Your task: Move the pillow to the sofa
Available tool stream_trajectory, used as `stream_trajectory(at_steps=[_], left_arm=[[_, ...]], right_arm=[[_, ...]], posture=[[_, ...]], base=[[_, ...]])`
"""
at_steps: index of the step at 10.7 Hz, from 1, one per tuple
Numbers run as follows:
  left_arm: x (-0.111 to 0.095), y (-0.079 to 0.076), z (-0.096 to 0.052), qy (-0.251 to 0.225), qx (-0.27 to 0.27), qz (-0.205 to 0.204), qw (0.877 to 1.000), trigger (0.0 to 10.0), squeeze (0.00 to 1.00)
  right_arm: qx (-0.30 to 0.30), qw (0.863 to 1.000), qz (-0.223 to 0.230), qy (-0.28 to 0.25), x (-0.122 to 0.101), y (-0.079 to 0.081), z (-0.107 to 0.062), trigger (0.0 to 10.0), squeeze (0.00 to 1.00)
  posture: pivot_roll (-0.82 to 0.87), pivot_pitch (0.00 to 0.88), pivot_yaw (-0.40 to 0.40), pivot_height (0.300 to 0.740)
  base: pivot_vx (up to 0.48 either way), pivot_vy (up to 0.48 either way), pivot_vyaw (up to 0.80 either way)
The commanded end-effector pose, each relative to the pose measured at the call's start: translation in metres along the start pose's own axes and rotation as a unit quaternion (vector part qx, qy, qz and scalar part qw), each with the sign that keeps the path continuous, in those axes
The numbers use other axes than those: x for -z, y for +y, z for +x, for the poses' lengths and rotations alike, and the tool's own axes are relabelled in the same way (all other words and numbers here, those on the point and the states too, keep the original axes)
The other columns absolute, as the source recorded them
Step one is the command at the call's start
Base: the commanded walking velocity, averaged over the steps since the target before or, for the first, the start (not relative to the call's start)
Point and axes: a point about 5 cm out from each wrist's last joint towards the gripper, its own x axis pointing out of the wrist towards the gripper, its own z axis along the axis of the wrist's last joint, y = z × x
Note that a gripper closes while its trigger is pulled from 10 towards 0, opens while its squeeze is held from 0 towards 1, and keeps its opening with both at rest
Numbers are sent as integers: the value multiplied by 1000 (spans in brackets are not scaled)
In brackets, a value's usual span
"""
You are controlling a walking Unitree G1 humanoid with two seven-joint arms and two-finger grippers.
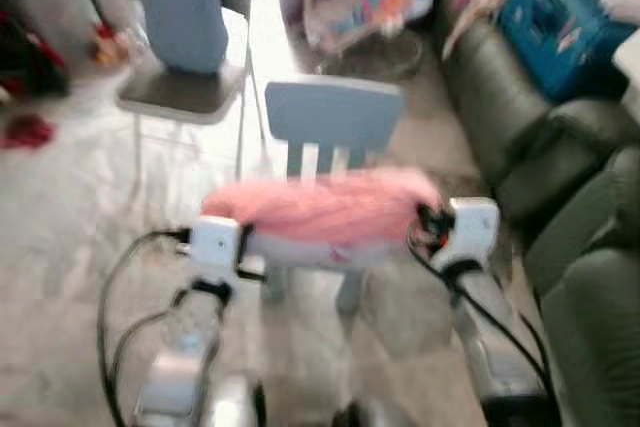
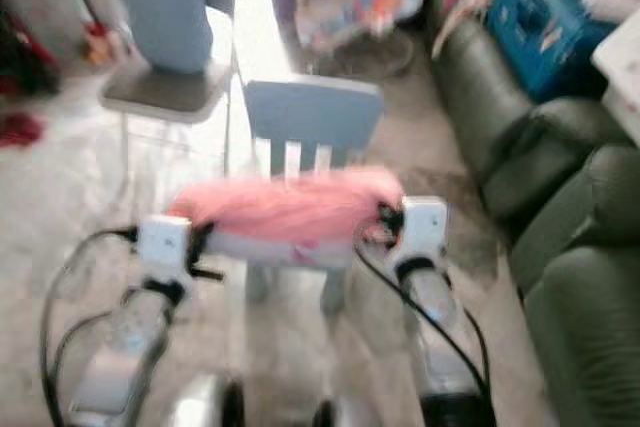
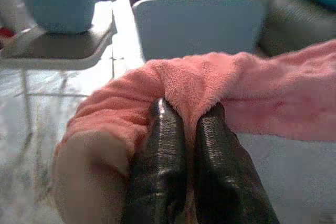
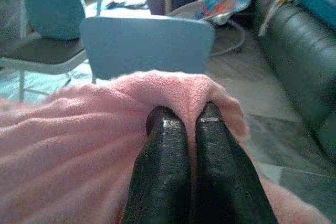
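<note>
Two claws are gripping the pink pillow (image 1: 325, 207), one at each end. My left claw (image 3: 186, 121) is clenched on a fold of the fleecy fabric at the pillow's left end, its two black fingers (image 3: 163, 150) pressed nearly together with the cloth pinched between them. My right claw (image 4: 184, 116) is doing the same at the right end, fingers (image 4: 212, 150) closed tight on a bunched ridge of pink fleece.

I am holding the pillow stretched sideways between my two silver arms, just in front of the backrest of a small light blue child's chair (image 1: 333, 117); the head views are blurring, so I cannot tell whether the pillow is touching the chair seat or hanging just above it.

Black cables (image 1: 115, 307) are looping off my left wrist, and another is running along my right forearm.

To my right, the dark green leather sofa (image 1: 560, 207) is running from near to far along the side of the room, well apart from the pillow. A blue bag (image 1: 560, 22) and other clutter are sitting on its far end. Far left, a grey folding chair (image 1: 185, 92) is standing with a light blue cushion (image 1: 180, 2) propped upright on its seat. Beyond the small chair, a colourful baby bouncer (image 4: 220, 6) is resting on the pale tiled floor (image 1: 60, 207).
</note>
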Motion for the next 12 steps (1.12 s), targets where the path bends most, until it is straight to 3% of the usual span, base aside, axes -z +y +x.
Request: stream_trajectory(at_steps=[1,5,9,12], left_arm=[[-4,1,1,-8,5,3,1000,10000,0],[-1,7,1,-12,5,-18,1000,10000,0],[-6,4,5,-26,26,-24,999,10000,0],[-7,1,7,-28,32,-27,999,10000,0]], right_arm=[[1,1000,0,-10,-5,0,2,10000,0],[-1,1000,-4,-6,-4,0,2,10000,0],[0,1000,-7,-8,-6,0,4,10000,0],[3,1000,-9,-9,-7,-2,3,10000,0]], posture=[[6,70,-71,740],[3,64,-67,740],[-11,63,-62,740],[-17,63,-62,740]], base=[[-255,0,0],[0,0,-269],[0,0,-800],[242,0,-800]])
